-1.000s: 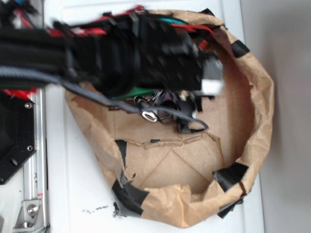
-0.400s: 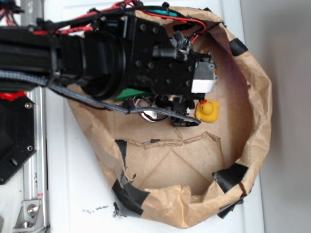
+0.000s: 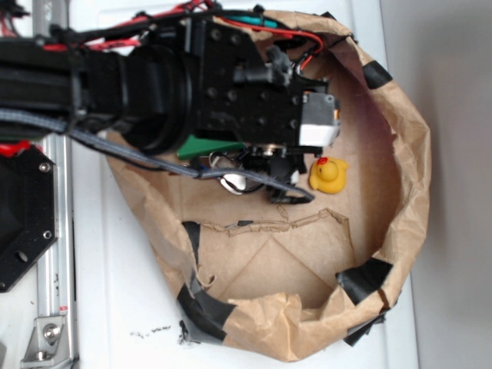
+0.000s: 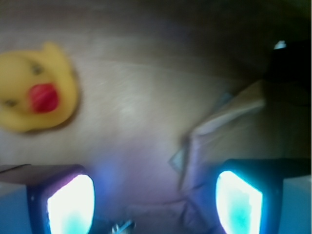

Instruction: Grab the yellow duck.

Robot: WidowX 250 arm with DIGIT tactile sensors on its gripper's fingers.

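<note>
The exterior view looks straight down on a brown paper enclosure (image 3: pixel 407 154), a crumpled ring of kraft paper patched with strips of black tape (image 3: pixel 369 278), standing on a white surface (image 3: pixel 115 292). The black robot arm (image 3: pixel 154 84) reaches in from the left and covers most of the upper half of the ring. The yellow duck (image 3: pixel 328 174) sits on the cardboard floor (image 3: pixel 269 261) inside the ring, just right of the arm's end and below the grey block (image 3: pixel 319 123) at its tip, with its red-orange beak turned toward the top of the frame. A slice of the green block (image 3: pixel 207 147) shows from under the arm, left of the duck and well apart from it. From here the gripper (image 3: pixel 273 171) is mostly hidden beneath the wrist, so its opening cannot be read.

The wrist view supplies that. The gripper (image 4: pixel 153 200) has its two fingers (image 4: pixel 70 202) at the lower corners of the frame, spread wide with bare floor between them and nothing held. The yellow duck (image 4: pixel 36 92) appears blurred at the upper left, face to the camera, ahead of the left-hand finger and outside the gap, touching neither finger. A fold of brown paper (image 4: pixel 229 126) rises at right, with a dark shape above it too blurred to identify.
</note>
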